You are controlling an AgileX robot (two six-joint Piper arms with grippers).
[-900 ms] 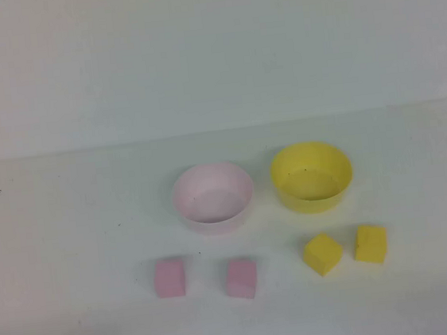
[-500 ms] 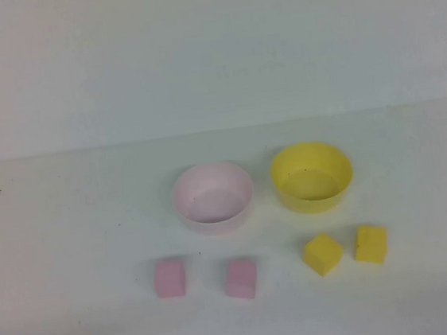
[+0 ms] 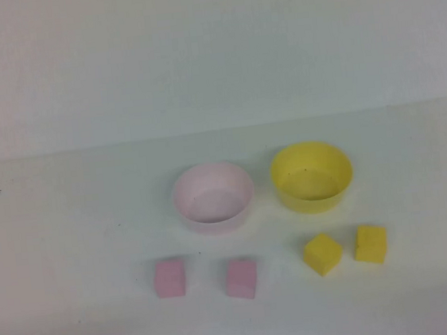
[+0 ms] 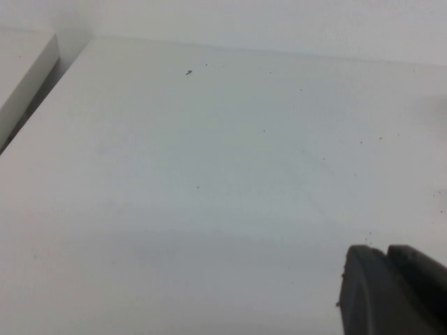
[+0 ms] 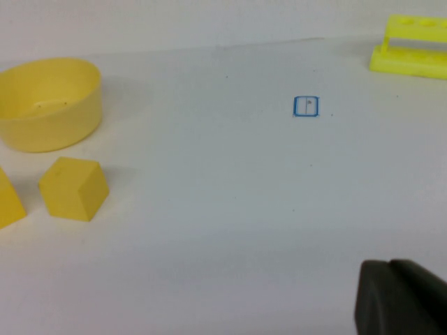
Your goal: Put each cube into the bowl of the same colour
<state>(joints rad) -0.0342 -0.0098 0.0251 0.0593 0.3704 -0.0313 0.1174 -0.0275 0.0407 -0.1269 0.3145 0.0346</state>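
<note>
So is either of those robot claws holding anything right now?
No. The left gripper and right gripper are both shut on nothing, off to the sides; all four cubes lie on the table.

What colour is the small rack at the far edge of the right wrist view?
Bright yellow; the rack shows only in the right wrist view.

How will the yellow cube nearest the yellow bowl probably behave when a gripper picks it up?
That yellow cube looks matte and soft, so it probably squashes slightly and slips little. Being small, it is likely light. Its flat faces make rolling unlikely, but it sits turned, so shut fingers may twist it. Left gripper and right gripper are shut, away from it.
</note>
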